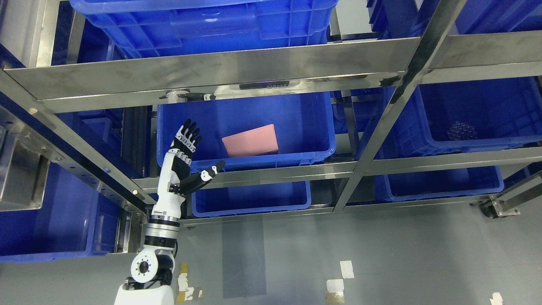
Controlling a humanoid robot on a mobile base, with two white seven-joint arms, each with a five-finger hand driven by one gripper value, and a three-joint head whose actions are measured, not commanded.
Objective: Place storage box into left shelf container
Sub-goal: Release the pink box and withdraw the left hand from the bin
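Note:
A flat pink storage box (250,141) lies tilted inside a blue container (296,123) on the middle shelf, left of the steel post. My left hand (195,157) is raised in front of that container's left front corner, fingers spread, thumb pointing right, nothing in it. The hand is apart from the pink box, to its left. My right arm does not show.
Steel shelf rails (237,70) cross above and below the container. A slanted steel post (381,123) stands right of it. More blue bins sit above (203,21), below (250,199), at right (478,114) and lower left (51,220). Grey floor with tape marks lies in front.

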